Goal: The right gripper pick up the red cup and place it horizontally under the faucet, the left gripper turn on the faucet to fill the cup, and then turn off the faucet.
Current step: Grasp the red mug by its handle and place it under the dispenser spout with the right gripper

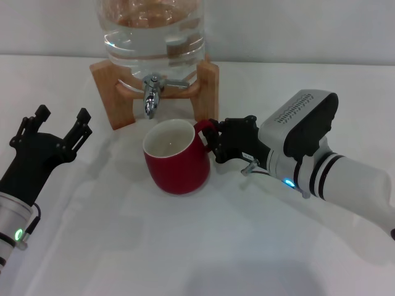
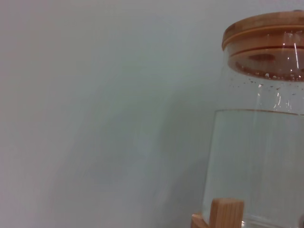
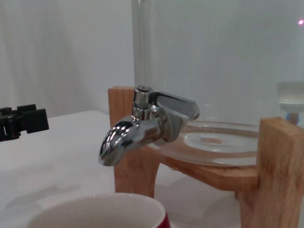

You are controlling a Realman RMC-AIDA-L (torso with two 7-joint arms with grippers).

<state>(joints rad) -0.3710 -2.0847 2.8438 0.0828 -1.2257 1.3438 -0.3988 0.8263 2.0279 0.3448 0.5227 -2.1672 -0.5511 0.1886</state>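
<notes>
The red cup (image 1: 177,161) stands upright on the white table, its white inside showing, just below and in front of the chrome faucet (image 1: 152,94). My right gripper (image 1: 215,139) is at the cup's right side, shut on its red loop handle. In the right wrist view the faucet (image 3: 137,128) with its short lever hangs over the cup's rim (image 3: 95,209). My left gripper (image 1: 62,118) hovers open at the left of the table, well apart from the faucet, holding nothing.
The faucet belongs to a clear water jar (image 1: 154,37) on a wooden stand (image 1: 111,92) at the back of the table. The left wrist view shows the jar (image 2: 256,156), its wooden lid (image 2: 266,28) and a stand post (image 2: 225,211).
</notes>
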